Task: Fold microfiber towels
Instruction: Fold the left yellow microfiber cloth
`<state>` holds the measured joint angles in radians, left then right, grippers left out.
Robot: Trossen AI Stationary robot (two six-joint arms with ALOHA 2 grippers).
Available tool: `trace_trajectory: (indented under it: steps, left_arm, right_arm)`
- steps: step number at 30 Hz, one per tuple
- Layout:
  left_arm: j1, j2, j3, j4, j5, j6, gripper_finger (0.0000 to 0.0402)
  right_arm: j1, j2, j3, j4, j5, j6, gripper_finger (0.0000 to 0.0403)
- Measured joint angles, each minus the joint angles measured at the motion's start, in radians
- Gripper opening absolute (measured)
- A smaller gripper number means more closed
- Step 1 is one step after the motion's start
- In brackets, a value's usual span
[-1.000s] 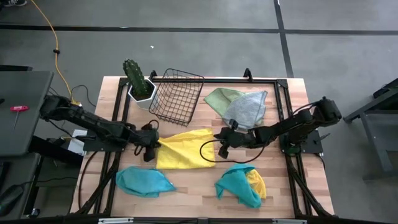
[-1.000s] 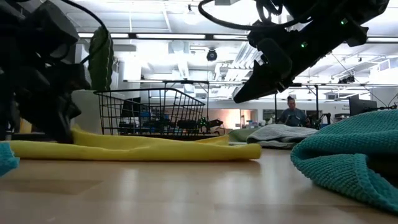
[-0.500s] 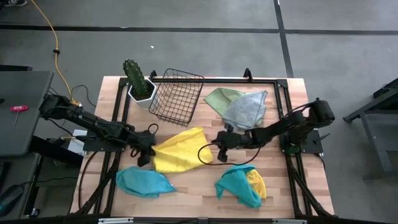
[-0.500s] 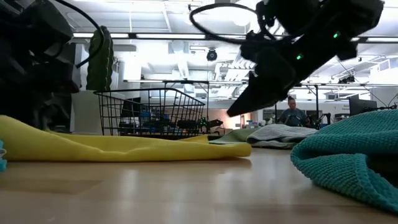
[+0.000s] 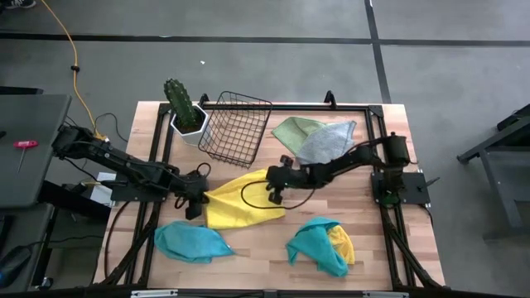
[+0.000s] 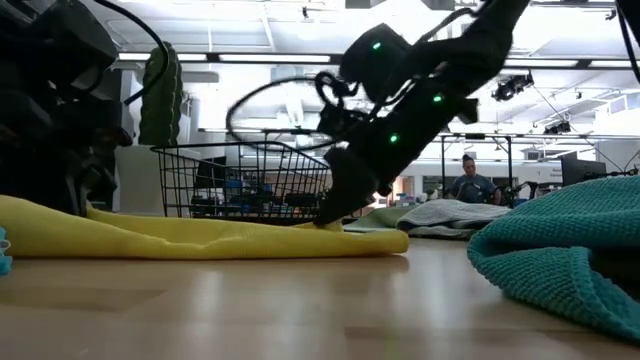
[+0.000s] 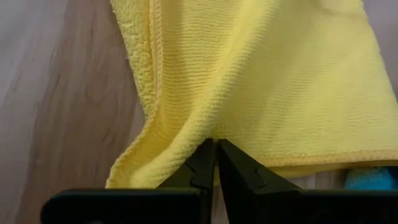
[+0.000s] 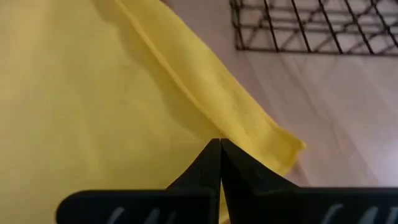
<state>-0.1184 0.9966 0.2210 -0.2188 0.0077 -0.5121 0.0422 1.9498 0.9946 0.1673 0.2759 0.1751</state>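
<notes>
A yellow microfiber towel [image 5: 244,203] lies mid-table. My left gripper [image 5: 197,201] is shut on its left edge. My right gripper [image 5: 273,189] is shut, its tips down on the towel near the far right corner [image 8: 286,146]. A teal towel [image 5: 192,242] lies bunched near the front left. A teal towel and a yellow one [image 5: 321,245] lie heaped at the front right. A green towel [image 5: 291,130] and a grey one [image 5: 330,142] lie overlapping at the far right. My left gripper pinches the yellow towel's left edge [image 7: 214,134] between its two fingertips, close to the far left corner, slanting down from the table's left. That end is raised a little and puckered; the rest lies on the table. My right gripper's shut fingertips [image 8: 219,149] rest on the towel's top [image 8: 186,112], a little inside the far right corner. They slant down from the table's right. The towel lies flat on the table under them.
A black wire basket [image 5: 236,126] stands just beyond the yellow towel. A cactus in a white pot [image 5: 184,109] stands at the far left. Bare wood shows along the front between the two heaps.
My right gripper, shut throughout, has swung toward the table's left and come down onto the yellow towel's far right part. The towel's left end has moved a little with my left gripper, and the cloth has shifted slightly.
</notes>
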Motion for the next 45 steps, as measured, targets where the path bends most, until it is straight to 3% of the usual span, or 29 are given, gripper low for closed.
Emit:
trace_trajectory:
  steps: [4, 15, 25, 33, 39, 45]
  left_arm:
    - [0.000, 0.000, 0.000, 0.005, -0.057, 0.000, 0.0015]
    - [0.000, 0.000, 0.000, 0.058, -0.245, 0.107, 0.0015]
    - [0.000, 0.000, 0.000, 0.060, -0.213, 0.282, 0.0015]
    - [-0.004, 0.000, 0.089, 0.051, -0.139, 0.341, 0.0010]
    - [-0.021, 0.016, 0.113, 0.059, -0.142, 0.329, 0.0001]
    - [-0.041, 0.111, 0.112, 0.099, -0.140, 0.280, 0.0000]
  right_arm:
    - [-0.019, 0.016, 0.034, -0.117, 0.020, 0.039, 0.0000]
    - [0.020, 0.003, 0.021, -0.296, 0.231, 0.328, 0.0000]
    - [0.098, -0.029, 0.017, -0.466, 0.287, 0.524, 0.0000]
    - [0.144, -0.137, 0.015, -0.514, 0.333, 0.545, 0.0000]
    - [0.144, -0.171, 0.015, -0.504, 0.322, 0.524, 0.0000]
    - [0.127, -0.137, 0.016, -0.480, 0.171, 0.517, 0.0000]
